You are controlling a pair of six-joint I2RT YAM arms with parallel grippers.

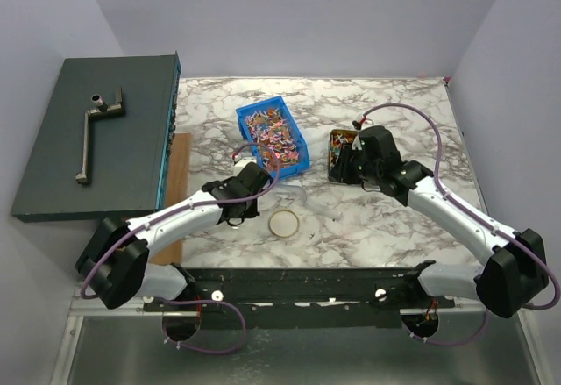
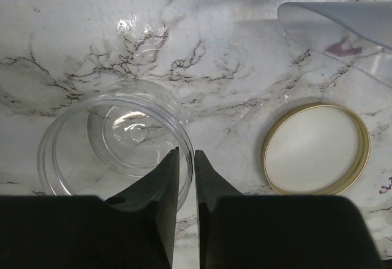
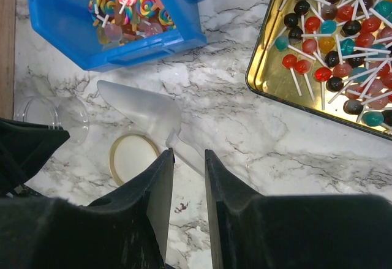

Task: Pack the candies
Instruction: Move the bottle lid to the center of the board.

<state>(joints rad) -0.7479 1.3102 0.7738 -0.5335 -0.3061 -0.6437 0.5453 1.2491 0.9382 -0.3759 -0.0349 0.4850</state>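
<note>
My left hand [image 2: 187,155] is drawn narrow, and as far as I can judge it pinches one wall of the clear jar [image 2: 135,134], which stands empty and mouth-up on the desk [image 2: 202,24]. A grip on one slick wall is weak. If I lift or swing quickly, the jar could swivel between my fingers or slip out.

The gold lid [image 2: 318,149] lies flat just beside the jar, where a careless sweep could knock it away.

My right hand [image 3: 188,155] is partly spread and holds nothing. It hovers over the desk with the translucent scoop [image 3: 141,106] lying beyond its tips. The scoop's handle is thin, pale and flat on the marble, so if I come down off-line I may shove it aside rather than catch it.

Further out, the candies [image 3: 122,5] are heaped in the blue bin [image 3: 141,45], none of them in the jar yet. More ball lollipops [image 3: 334,36] fill the gold tray [image 3: 269,67]. Their sticks worry me, because they could bridge the jar's mouth or hang off the scoop and scatter. Both arms also meet in the middle, so they could bump each other.
</note>
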